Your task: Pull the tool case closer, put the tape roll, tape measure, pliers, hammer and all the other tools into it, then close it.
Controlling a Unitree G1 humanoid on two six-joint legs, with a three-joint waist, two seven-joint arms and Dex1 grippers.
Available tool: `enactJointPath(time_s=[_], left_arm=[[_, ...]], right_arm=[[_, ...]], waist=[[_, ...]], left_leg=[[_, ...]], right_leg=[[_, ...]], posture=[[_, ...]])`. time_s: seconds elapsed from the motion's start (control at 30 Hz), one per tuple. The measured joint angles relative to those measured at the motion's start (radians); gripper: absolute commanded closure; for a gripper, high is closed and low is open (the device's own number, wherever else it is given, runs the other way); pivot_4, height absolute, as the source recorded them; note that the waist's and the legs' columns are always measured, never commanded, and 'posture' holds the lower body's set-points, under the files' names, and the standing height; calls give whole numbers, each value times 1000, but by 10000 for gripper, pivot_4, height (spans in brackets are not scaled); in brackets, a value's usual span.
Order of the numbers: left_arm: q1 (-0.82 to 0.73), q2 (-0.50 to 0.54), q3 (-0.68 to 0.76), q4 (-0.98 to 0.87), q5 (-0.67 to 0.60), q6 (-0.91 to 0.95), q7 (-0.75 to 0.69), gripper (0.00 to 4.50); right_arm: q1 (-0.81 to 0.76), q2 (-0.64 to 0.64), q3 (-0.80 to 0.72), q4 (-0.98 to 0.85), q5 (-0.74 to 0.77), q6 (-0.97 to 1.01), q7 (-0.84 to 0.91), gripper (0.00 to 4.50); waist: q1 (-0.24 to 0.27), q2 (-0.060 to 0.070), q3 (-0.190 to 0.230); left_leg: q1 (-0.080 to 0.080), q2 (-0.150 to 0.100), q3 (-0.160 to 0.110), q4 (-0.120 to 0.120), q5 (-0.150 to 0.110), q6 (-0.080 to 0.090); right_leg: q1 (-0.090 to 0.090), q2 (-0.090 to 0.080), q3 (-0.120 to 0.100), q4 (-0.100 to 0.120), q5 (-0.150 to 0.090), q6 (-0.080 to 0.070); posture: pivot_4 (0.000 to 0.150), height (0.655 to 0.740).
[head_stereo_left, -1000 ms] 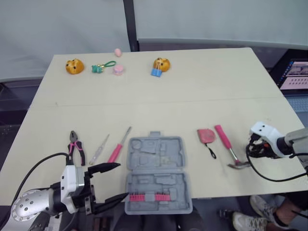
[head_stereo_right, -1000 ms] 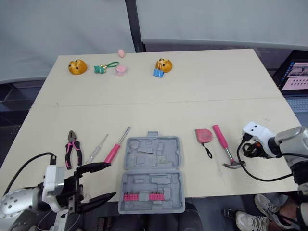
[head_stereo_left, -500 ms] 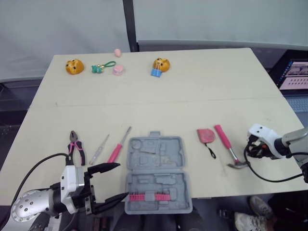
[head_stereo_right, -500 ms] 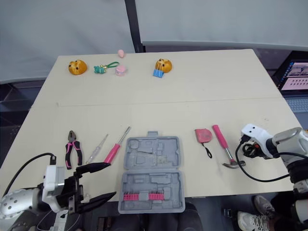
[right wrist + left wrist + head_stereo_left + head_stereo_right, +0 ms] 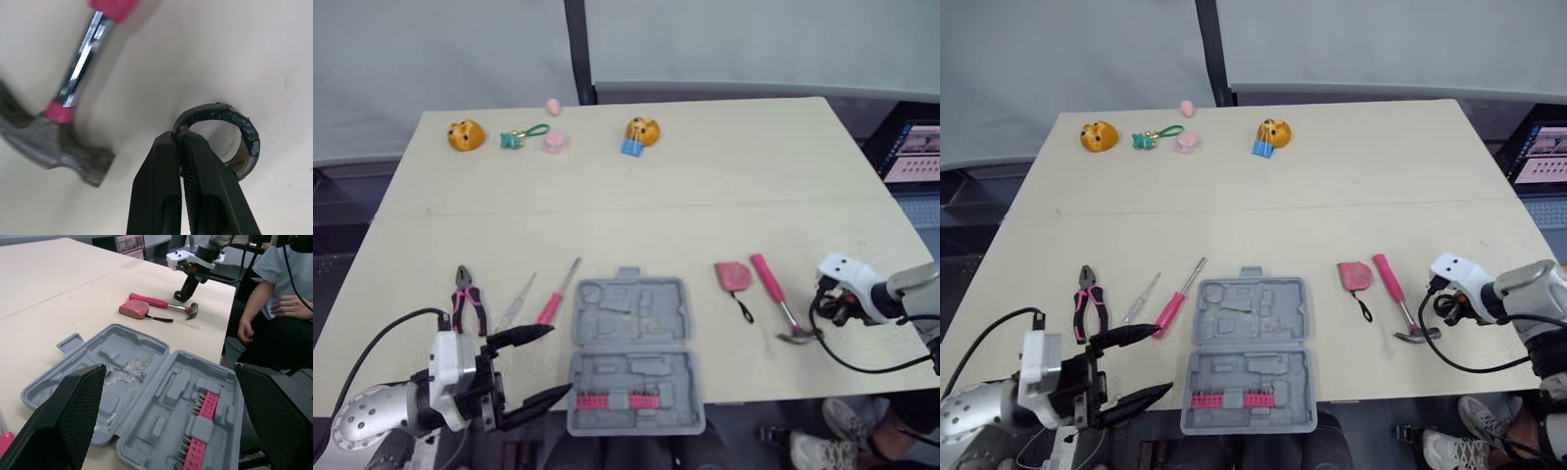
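Right gripper [image 5: 178, 139]: jaws clenched on the wall of the tape roll [image 5: 222, 139], one finger inside the ring and one outside. The roll sits at the surface [image 5: 636, 186], just beside the head of the hammer [image 5: 54, 147]. Whether it is lifted clear cannot be told.

Left gripper [image 5: 533, 367]: jaws released and spread wide, holding nothing. It hangs at the near left corner of the tool case [image 5: 631, 352], close to its edge but apart from it.

Change noted: over the last second the left gripper has drawn slightly back toward the robot's left, jaws as wide as before. The right gripper has barely shifted, and the case and loose tools lie where they lay.

Outward from the jaws: the case lies open and flat at the near edge of the surface, its pink bit row in the near half, the moulded pockets otherwise vacant. To its right lie the tape measure [image 5: 733, 276] and the hammer; to its left the pliers [image 5: 466, 299] and two screwdrivers [image 5: 538, 302]. A person [image 5: 274, 298] sits at the near edge, toward its right end.

Assessment: the case appears already pulled close. The tape roll is the first tool in hand; no loading is done. The next move calls for a clean lift clear of the hammer head.
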Motion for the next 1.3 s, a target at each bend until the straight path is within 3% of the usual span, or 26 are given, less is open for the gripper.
enactJointPath(time_s=[0.23,0.53,0.87,1.03,1.3], left_arm=[[-19,5,68,66,-37,9,-23,0],[15,22,161,149,-68,15,-103,0],[16,24,194,193,-61,-5,-130,0],[30,21,197,199,-46,-23,-132,0],[44,19,206,219,-20,-44,-132,0]], right_arm=[[18,-49,-112,-491,189,301,46,44689],[-120,93,-128,-786,407,597,-50,44689],[-217,395,-24,-845,503,728,-269,44689],[-236,541,49,-779,507,706,-369,44689],[-283,660,175,-631,457,599,-458,44689]], waist=[[0,1,1],[2,0,1],[-3,-2,0],[-5,-3,-1],[-10,-4,-1]], left_leg=[[0,1,-1,0,0,0],[-9,0,-4,0,0,0],[-10,0,-4,0,0,-1],[-11,0,-2,0,1,-1],[-10,0,-2,0,2,-3]], right_leg=[[0,1,-1,0,0,0],[-6,0,-4,-1,0,0],[-9,-1,-4,3,0,0],[-14,-1,-4,10,0,-1],[-16,-1,-4,13,-1,-3]], posture=[[1500,7121],[1500,7121],[1500,7121],[1500,7121],[1500,7121]])
